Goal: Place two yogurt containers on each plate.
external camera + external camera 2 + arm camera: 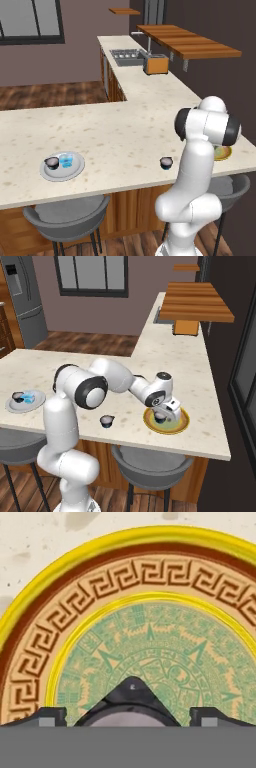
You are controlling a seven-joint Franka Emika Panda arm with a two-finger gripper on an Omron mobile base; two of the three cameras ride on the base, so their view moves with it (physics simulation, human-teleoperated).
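Grey plate (47, 173) at left is holding two cups already. Dark cup (131, 708) is being set on yellow plate (184, 425) between spread gripper (162, 418) fingers. Last cup (106, 421) is waiting on counter (150, 356).

plates: 2 – grey plate (50, 174) at 9 o'clock, yellow plate (183, 425) at 3 o'clock | yogurt containers: 4 – dark cup (52, 162) and light blue cup (66, 160) on grey plate, dark cup (166, 162) on the counter, dark cup (160, 417) on yellow plate
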